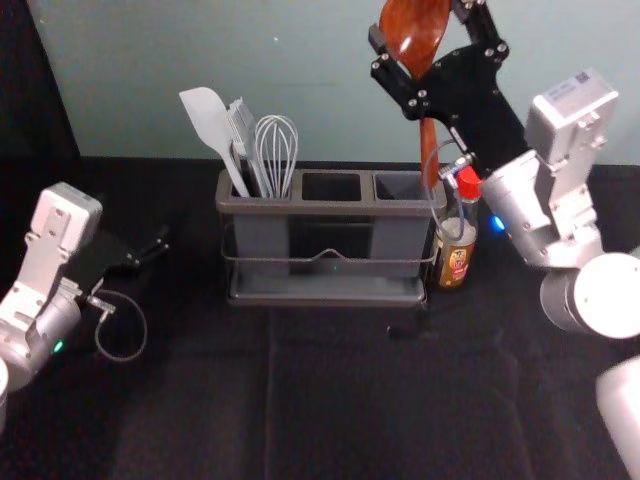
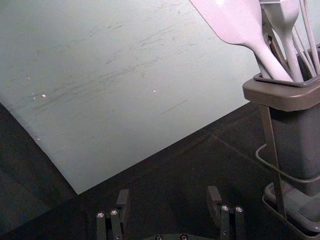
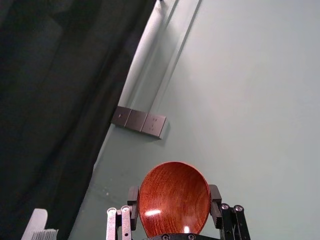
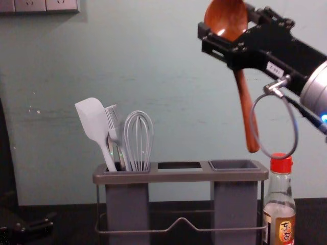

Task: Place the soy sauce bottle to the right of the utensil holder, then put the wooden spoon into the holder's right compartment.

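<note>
My right gripper (image 1: 418, 22) is raised above the holder's right end, shut on the bowl of the wooden spoon (image 1: 428, 150). In the right wrist view the spoon bowl (image 3: 174, 197) sits between the fingertips of my right gripper (image 3: 173, 196). The chest view has the spoon handle (image 4: 245, 104) pointing down, its end above the right compartment (image 4: 234, 165) near its right side. The soy sauce bottle (image 4: 279, 209) stands upright just right of the utensil holder (image 4: 179, 176). My left gripper (image 1: 158, 246) stays parked left of the holder; in the left wrist view, the left gripper (image 2: 168, 196) is open.
A whisk (image 1: 276, 150), a brush (image 4: 115, 127) and a white spatula (image 1: 208, 120) stand in the holder's left compartment. Behind the black-covered table (image 1: 330, 400) rises a pale wall (image 1: 150, 60). Wall sockets (image 3: 139, 121) appear in the right wrist view.
</note>
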